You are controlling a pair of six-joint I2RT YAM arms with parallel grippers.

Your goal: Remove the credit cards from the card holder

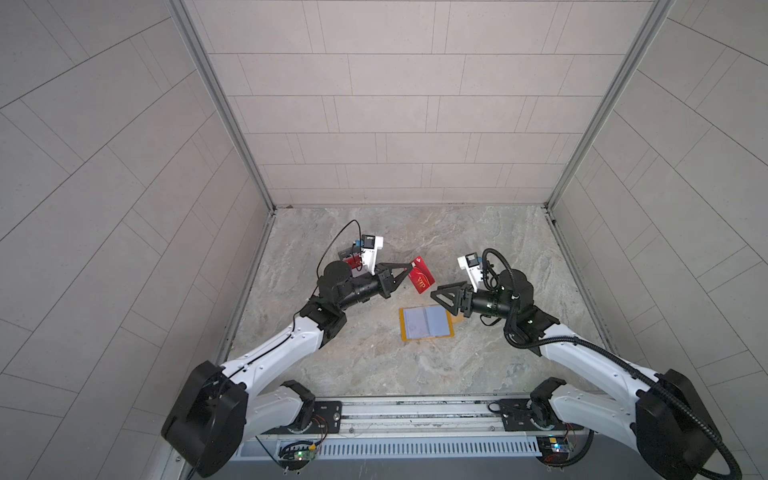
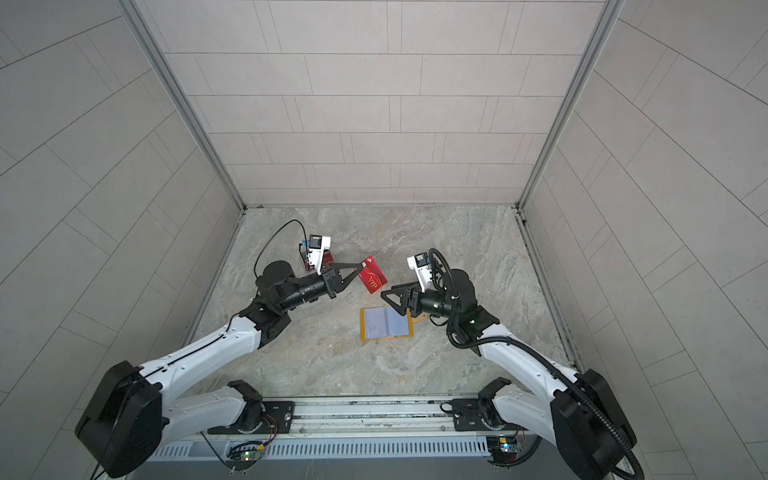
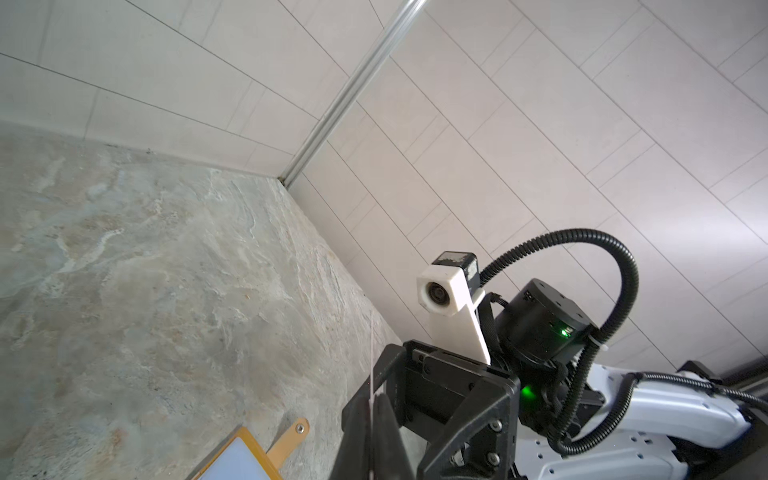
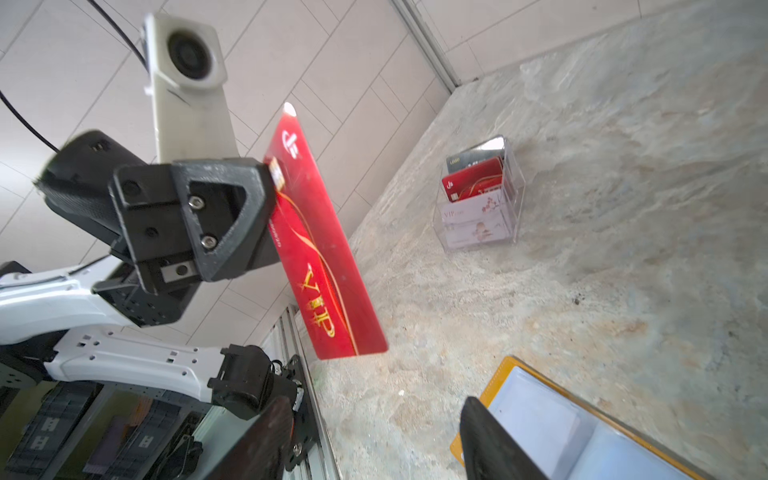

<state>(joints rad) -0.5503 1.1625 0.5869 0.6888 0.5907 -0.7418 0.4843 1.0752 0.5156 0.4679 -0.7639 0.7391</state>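
Observation:
The card holder (image 1: 426,323) (image 2: 386,323) lies open on the marble table, yellow with pale blue sleeves facing up. Its corner and strap tab (image 3: 291,440) show in the left wrist view. My left gripper (image 1: 409,268) (image 2: 359,266) (image 3: 371,401) is shut on one edge of a red credit card (image 1: 422,277) (image 2: 373,275) (image 4: 316,249), held in the air above and behind the card holder (image 4: 582,432). The card (image 3: 371,365) shows edge-on there. My right gripper (image 1: 435,295) (image 2: 384,293) (image 4: 374,432) stands open just right of the card, with nothing between its fingers.
A clear acrylic box (image 4: 478,199) (image 2: 326,259) with several cards stands on the table behind the left wrist. Tiled walls close in the table at the left, the back and the right. A metal rail (image 1: 415,415) runs along the front edge.

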